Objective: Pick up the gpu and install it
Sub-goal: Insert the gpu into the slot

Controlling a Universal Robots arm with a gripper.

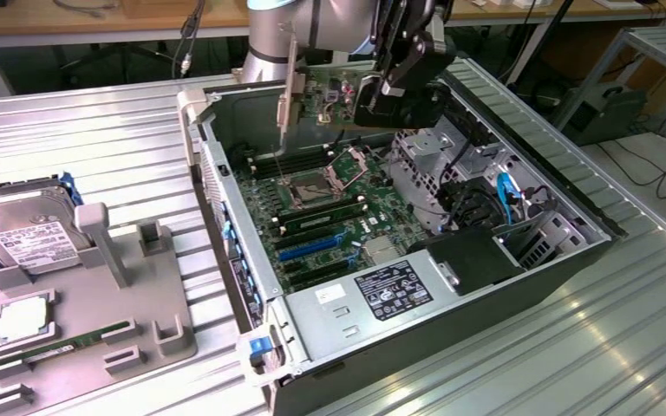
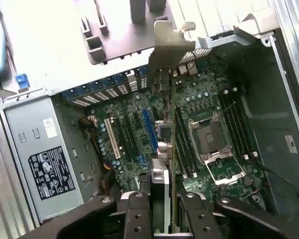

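My gripper (image 1: 368,94) hangs over the far end of the open computer case (image 1: 564,217), shut on the gpu (image 1: 323,94). The card is upright, held by one end, with its silvery end bracket (image 1: 288,97) pointing towards the case's rear wall. In the wrist view the gpu (image 2: 170,144) is edge-on, running from between the two black fingers (image 2: 138,211) out to the tan bracket (image 2: 167,47). It hovers above the motherboard (image 2: 134,149), beside the blue expansion slot (image 2: 150,130) and clear of the board.
The motherboard has an open CPU socket (image 1: 310,189) and memory slots. A power supply (image 1: 385,290) fills the near corner and a drive cage with cables (image 1: 506,204) the exterior view's right. Left of the case, a grey fixture (image 1: 90,295) holds a hard drive (image 1: 21,230), a CPU and a memory stick.
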